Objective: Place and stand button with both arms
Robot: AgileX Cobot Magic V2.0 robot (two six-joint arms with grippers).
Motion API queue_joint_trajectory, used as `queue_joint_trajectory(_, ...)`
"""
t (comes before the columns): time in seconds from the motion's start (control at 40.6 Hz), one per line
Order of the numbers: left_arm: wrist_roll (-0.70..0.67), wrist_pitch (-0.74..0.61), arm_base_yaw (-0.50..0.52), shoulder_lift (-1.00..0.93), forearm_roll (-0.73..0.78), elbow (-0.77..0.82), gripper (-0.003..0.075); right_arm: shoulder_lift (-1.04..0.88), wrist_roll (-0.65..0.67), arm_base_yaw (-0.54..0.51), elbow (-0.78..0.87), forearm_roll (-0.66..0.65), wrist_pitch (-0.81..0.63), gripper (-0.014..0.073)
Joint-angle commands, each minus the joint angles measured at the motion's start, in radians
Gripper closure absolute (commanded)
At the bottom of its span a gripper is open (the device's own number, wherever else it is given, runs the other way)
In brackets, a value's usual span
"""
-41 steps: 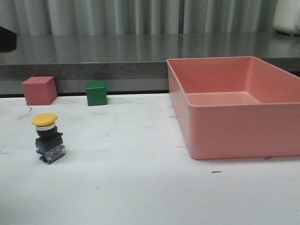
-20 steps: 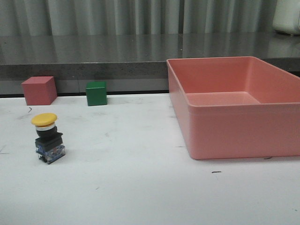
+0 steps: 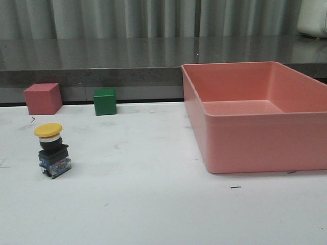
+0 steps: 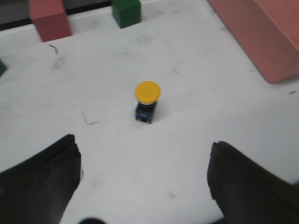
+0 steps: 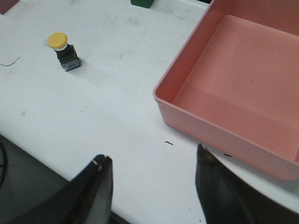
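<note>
Both grippers—left, right—open above table with upright button

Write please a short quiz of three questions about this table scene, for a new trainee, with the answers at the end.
1. True or false: the button stands upright on the table.
2. Which cube is nearer to the pink bin? A) pink cube B) green cube
3. Fill in: the left end effector and the right end effector are both ____ and hold nothing.

Key: 1 true; 2 B; 3 open.
</note>
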Motion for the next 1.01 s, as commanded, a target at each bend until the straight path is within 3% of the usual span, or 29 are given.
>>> queue_joint_trajectory(0.0, 0.061, -0.066, 0.001, -0.027, -0.078, -0.034, 0.0174, -0.008, -0.008, -0.008, -0.024, 0.018, -0.065, 0.0171)
queue_joint_trajectory(0.246, 0.059, -0.09, 0.001, -0.037, -0.078, -0.034, 0.0177, -0.005, -0.008, -0.008, -0.024, 0.018, -0.046, 0.0171)
queue_joint_trajectory(0.32, 0.054, -0.092, 0.001, -0.037, -0.078, -0.034, 0.022, -0.004, -0.008, -0.008, -0.024, 0.018, -0.036, 0.0199)
queue_joint_trajectory(0.369, 0.054, -0.092, 0.001, -0.037, -0.076, -0.034, 0.0295, -0.004, -0.008, -0.008, -0.024, 0.018, -0.032, 0.025)
queue_joint_trajectory(0.591, 0.054, -0.092, 0.001, -0.037, -0.074, -0.034, 0.0672, -0.004, -0.008, -0.008, -0.024, 0.018, -0.03, 0.0627)
queue_joint_trajectory(0.64, 0.054, -0.092, 0.001, -0.037, -0.074, -0.034, 0.0743, -0.004, -0.008, -0.008, -0.024, 0.018, -0.03, 0.0666)
queue_joint_trajectory(0.984, 0.054, -0.096, 0.001, -0.037, -0.066, -0.034, 0.0741, -0.004, -0.008, -0.008, -0.024, 0.018, -0.029, 0.0663)
